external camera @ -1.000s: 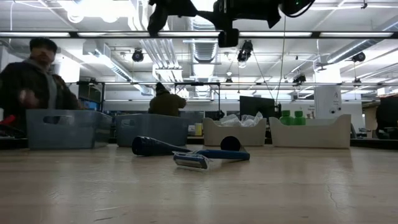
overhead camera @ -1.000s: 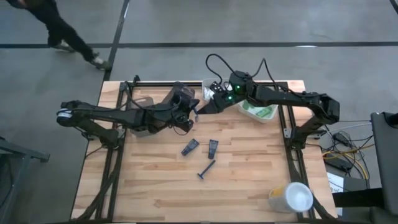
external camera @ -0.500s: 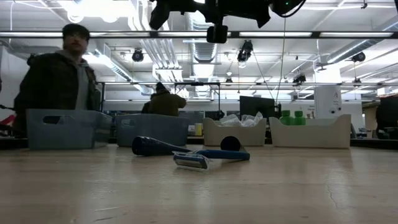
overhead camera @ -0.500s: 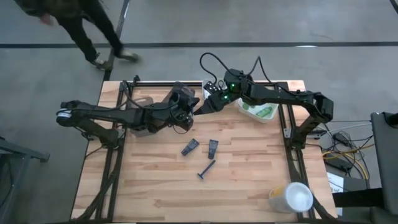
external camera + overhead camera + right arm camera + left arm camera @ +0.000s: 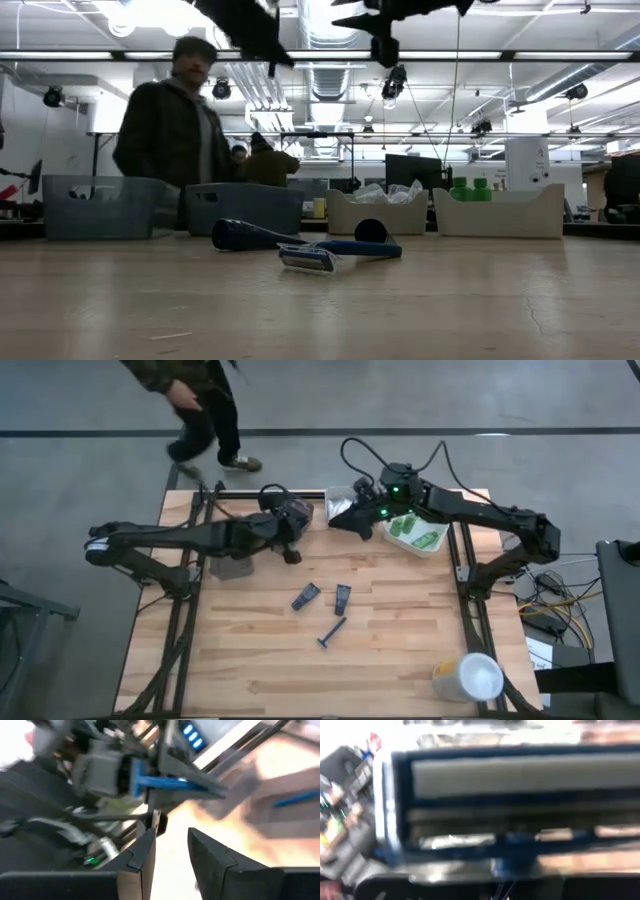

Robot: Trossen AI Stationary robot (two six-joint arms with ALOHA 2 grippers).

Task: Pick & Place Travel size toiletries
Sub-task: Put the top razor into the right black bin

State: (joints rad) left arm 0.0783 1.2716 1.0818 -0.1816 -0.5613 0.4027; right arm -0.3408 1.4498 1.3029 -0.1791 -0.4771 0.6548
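We see the wooden table (image 5: 400, 650) with both arms reaching to its far middle. The left gripper (image 5: 291, 552) hangs just right of a grey tray (image 5: 234, 567); its wrist picture is blurred, but shows a blue-framed razor head held in its nearly shut fingers. The right gripper (image 5: 338, 520) hovers above the near edge of a tray of white packets (image 5: 343, 501); in its wrist view the pincer (image 5: 170, 851) stands narrowly parted with nothing between. To the right of that sits the white tray (image 5: 432, 549) of green bottles (image 5: 412, 530). A person (image 5: 190, 385) walks past the far left corner, cut off by the frame. A white cup (image 5: 470, 677) lies at the near right.

Three dark toiletries lie mid-table, well apart from both grippers. The left flat tube (image 5: 305, 596) runs from near-left to far-right. The right flat tube (image 5: 342, 598) lies almost near-to-far. The thin stick (image 5: 332, 632) slants near-left to far-right, its wider head at the near end.
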